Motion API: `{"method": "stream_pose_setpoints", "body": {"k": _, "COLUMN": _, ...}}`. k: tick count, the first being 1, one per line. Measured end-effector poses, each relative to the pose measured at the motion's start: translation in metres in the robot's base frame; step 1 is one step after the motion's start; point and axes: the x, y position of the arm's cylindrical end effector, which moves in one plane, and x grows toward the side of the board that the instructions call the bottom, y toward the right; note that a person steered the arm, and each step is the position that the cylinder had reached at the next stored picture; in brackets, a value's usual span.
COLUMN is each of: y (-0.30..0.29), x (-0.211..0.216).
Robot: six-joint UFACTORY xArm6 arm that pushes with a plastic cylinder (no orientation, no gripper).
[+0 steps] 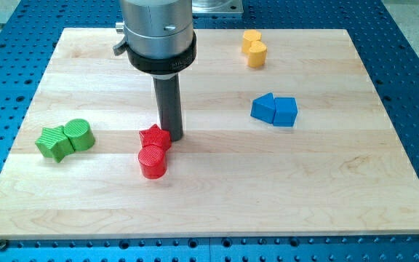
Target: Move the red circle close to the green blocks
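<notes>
Wooden board [326,196] on blue perforated bench: red circle [152,162] touching red star [155,137], tip [174,137] just beside star; green blocks [65,140] left; no claw fitted.

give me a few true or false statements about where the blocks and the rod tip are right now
1. My tip sits right beside the red star, on the star's right in the view. True.
2. The red circle touches the green blocks. False: bare board lies between it and the green circle and green star.
3. The yellow blocks are near the view's top. True.
4. The blue blocks sit at the view's left. False: right of centre.
</notes>
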Motion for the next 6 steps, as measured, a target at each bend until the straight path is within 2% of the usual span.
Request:
{"method": "stream_pose_setpoints", "body": {"k": 2, "y": 0.0, "x": -0.014}}
{"method": "stream_pose_setpoints", "body": {"k": 3, "y": 0.018, "x": -0.002}}
{"method": "stream_pose_setpoints", "body": {"k": 4, "y": 0.021, "x": 0.032}}
{"method": "stream_pose_setpoints", "body": {"k": 5, "y": -0.014, "x": 0.076}}
{"method": "stream_pose_setpoints", "body": {"k": 6, "y": -0.093, "x": 0.105}}
